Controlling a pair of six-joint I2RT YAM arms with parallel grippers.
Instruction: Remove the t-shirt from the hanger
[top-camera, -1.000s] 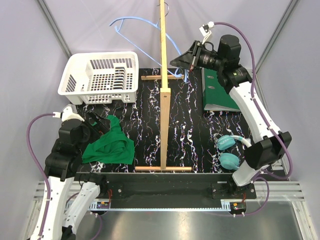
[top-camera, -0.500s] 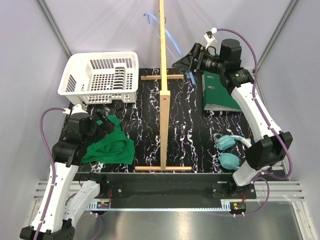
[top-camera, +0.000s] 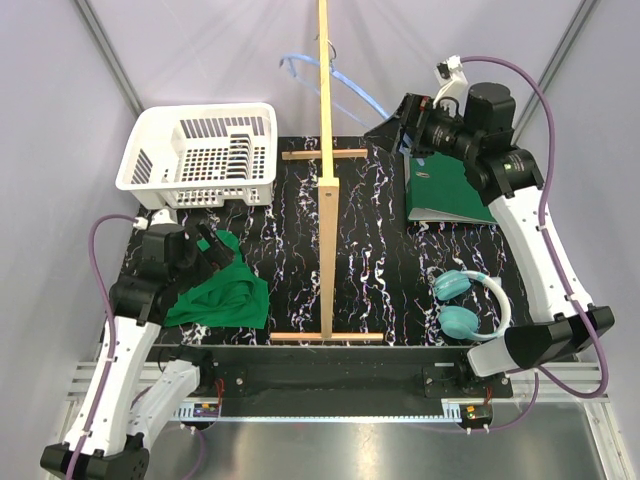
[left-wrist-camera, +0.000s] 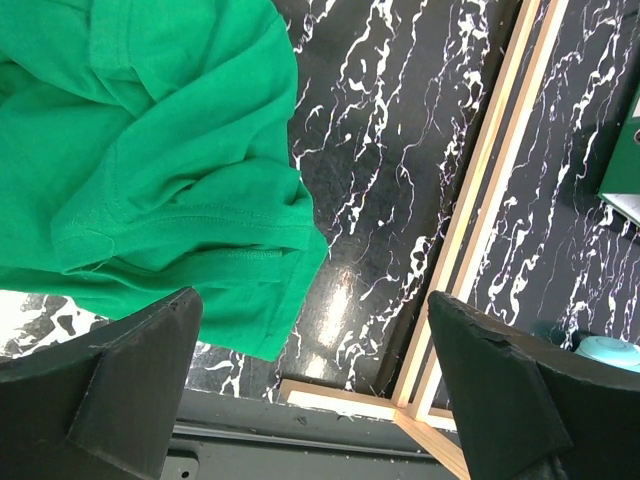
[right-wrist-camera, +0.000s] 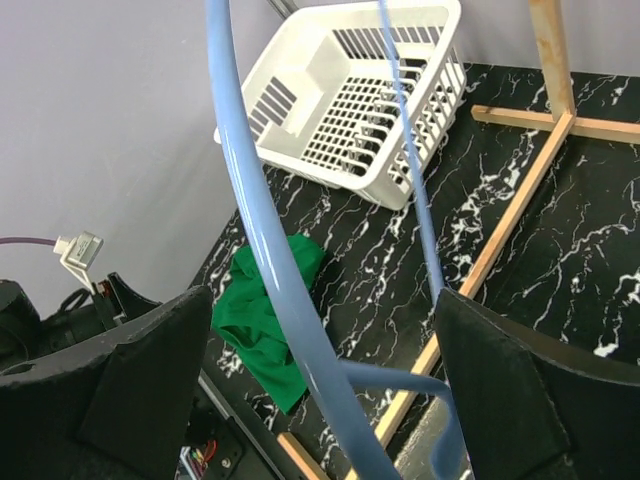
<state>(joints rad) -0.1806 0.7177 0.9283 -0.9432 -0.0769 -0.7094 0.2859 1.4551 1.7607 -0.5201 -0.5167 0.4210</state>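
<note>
The green t-shirt lies crumpled on the black marbled mat at the front left, off the hanger; it also shows under the left wrist and far below the right wrist. The bare light blue hanger hangs up by the wooden stand's pole. My right gripper is open beside it. In the right wrist view, the hanger's bar runs between the wide-apart jaws without being pinched. My left gripper hovers open well above the shirt's edge, holding nothing.
A tall wooden stand rises mid-table with its base rails on the mat. There is a white basket at the back left, a green binder under the right arm and teal headphones at the front right.
My right gripper opened and let go of the hanger, then drew back to the right; the hanger swung. The left arm shifted slightly, still open over the shirt.
</note>
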